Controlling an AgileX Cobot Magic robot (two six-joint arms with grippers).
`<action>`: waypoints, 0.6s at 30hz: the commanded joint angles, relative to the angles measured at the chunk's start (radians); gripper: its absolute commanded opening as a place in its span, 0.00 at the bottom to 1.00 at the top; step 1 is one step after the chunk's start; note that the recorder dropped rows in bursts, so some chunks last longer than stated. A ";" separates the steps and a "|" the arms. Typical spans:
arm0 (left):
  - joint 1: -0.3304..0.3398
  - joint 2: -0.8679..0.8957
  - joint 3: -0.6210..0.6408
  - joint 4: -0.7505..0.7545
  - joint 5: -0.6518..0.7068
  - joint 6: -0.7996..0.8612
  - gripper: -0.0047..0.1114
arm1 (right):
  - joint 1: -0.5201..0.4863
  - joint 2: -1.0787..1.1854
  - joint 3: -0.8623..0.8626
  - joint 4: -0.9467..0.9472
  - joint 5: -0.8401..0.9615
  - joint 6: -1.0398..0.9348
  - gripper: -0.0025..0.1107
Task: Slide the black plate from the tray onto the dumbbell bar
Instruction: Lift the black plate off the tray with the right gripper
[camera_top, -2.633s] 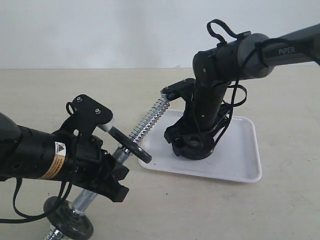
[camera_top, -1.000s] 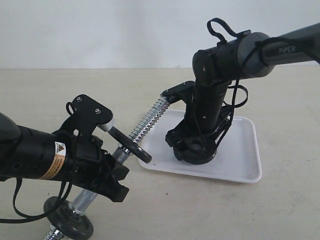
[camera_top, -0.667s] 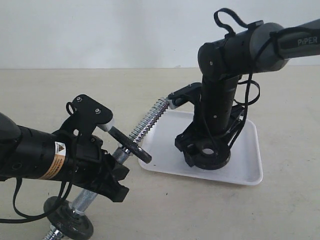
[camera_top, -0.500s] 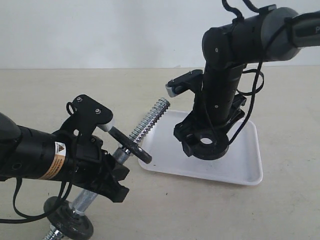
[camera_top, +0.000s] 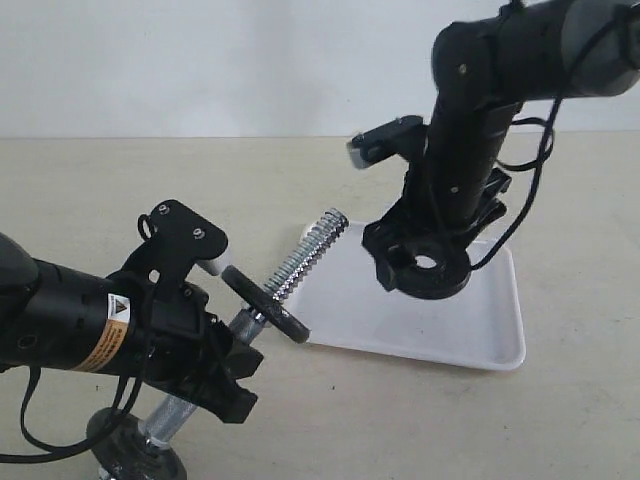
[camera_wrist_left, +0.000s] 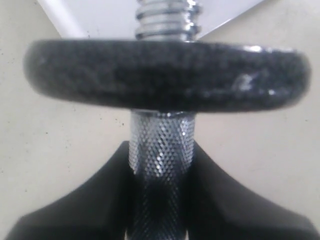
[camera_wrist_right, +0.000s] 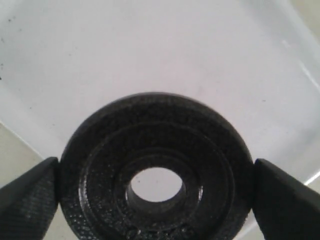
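Note:
My left gripper (camera_top: 232, 352) (camera_wrist_left: 161, 205) is shut on the knurled middle of the dumbbell bar (camera_top: 300, 255) (camera_wrist_left: 161, 145), which slants up toward the tray. One black disc (camera_top: 265, 305) (camera_wrist_left: 165, 75) sits on the bar just beyond the fingers. Another disc (camera_top: 135, 458) sits at the bar's low end. My right gripper (camera_top: 425, 263) (camera_wrist_right: 157, 197) is shut on the black plate (camera_top: 447, 281) (camera_wrist_right: 100, 165) by its rim, holding it in the air above the white tray (camera_top: 480, 335) (camera_wrist_right: 150, 50). The plate's hole is open and unobstructed, to the right of the bar's threaded tip (camera_top: 335, 220).
The tray lies on a beige tabletop (camera_top: 560, 420) with a white wall behind. The right arm (camera_top: 480, 110) reaches down from the upper right. A corner of the tray (camera_wrist_left: 100, 12) shows behind the threaded end in the left wrist view.
My right gripper has lifted the black plate off the tray and carried it up and to the right. The left arm and bar have shifted only slightly.

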 joint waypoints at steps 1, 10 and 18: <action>0.001 -0.048 0.024 -0.035 0.029 0.026 0.08 | -0.124 -0.111 -0.007 0.186 0.008 -0.129 0.02; 0.001 -0.073 0.033 -0.035 0.032 0.031 0.08 | -0.246 -0.141 -0.007 0.565 0.125 -0.379 0.02; 0.001 -0.141 0.033 -0.035 0.032 0.056 0.08 | -0.246 -0.141 -0.007 0.726 0.194 -0.484 0.02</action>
